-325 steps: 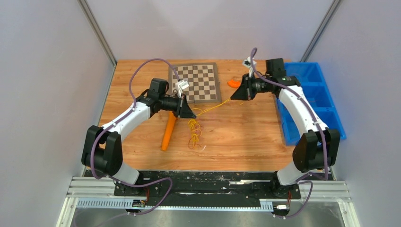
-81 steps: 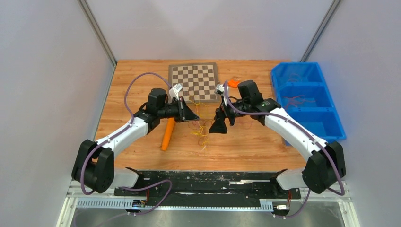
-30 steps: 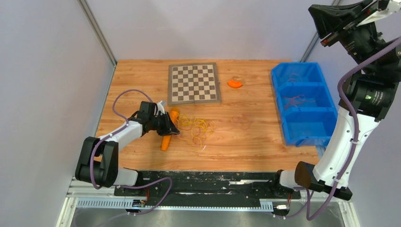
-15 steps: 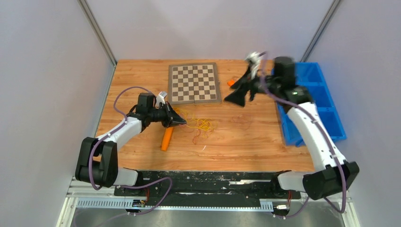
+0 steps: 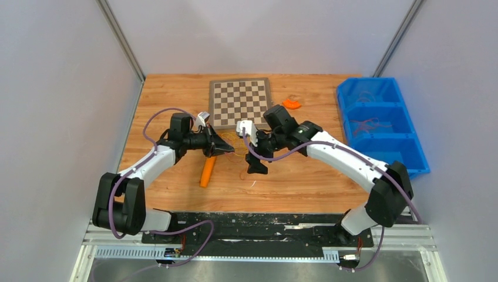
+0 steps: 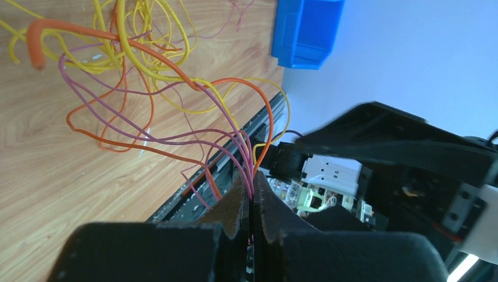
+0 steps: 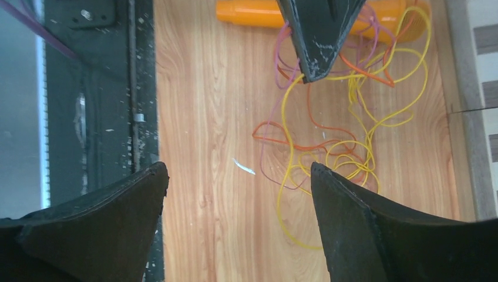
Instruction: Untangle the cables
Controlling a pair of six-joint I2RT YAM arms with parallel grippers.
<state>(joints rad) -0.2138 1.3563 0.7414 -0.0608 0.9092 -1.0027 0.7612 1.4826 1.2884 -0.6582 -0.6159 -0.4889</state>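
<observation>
Returning over the cables, the right gripper hovers, jaws spread wide.
The left gripper stays clenched on their strands beside the orange stick on the table; pulling apart can likely begin.

Pale grey walls enclose a wooden surface on three sides, metal posts rising at its far corners. An aluminium rail runs along the near edge.

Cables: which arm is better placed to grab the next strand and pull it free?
Right, probably. The right gripper hangs open just above the loose loops of the cables, free to pinch one. The left gripper is shut on a bundle of strands, so it serves best as anchor.
</observation>
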